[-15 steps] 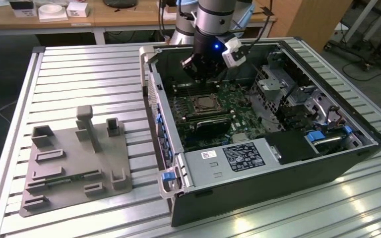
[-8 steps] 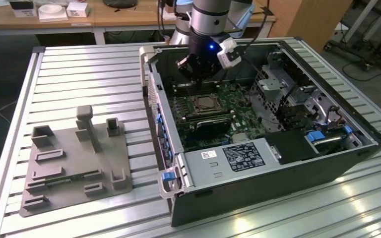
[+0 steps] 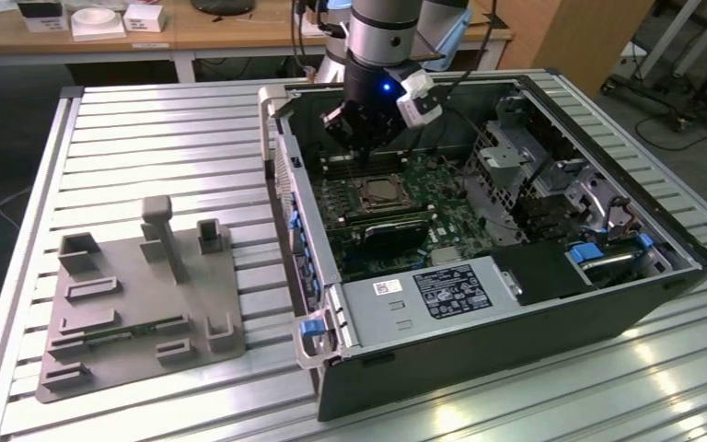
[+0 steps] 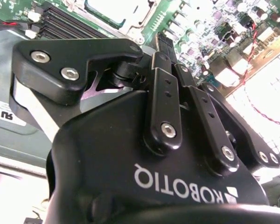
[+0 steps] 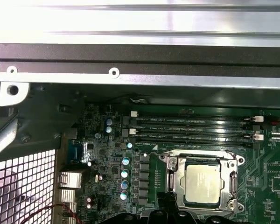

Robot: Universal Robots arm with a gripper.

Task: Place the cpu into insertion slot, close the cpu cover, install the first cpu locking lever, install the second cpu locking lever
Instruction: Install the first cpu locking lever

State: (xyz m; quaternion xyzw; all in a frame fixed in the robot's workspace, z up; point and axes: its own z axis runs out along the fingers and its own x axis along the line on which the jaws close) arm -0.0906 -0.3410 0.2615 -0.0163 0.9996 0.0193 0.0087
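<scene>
Gripper (image 3: 356, 136) hangs inside the open computer case (image 3: 514, 350), over the green board. It is fully shut, on nothing. The cpu (image 5: 203, 183) sits seated in the insertion slot (image 3: 359, 196), below the gripper and just off from under its tip. The cpu cover (image 5: 178, 181) lies flat, framing the chip. Black memory slots (image 5: 191, 123) run alongside the slot. Grey fixture (image 3: 133, 304) on the table, well apart from the gripper.

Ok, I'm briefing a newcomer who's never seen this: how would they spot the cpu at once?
Find the open computer case on the slatted table, then the green motherboard inside. Beside the long black memory slots, the cpu sits in the metal-rimmed insertion slot: the only flat, pale silvery square there.
</scene>
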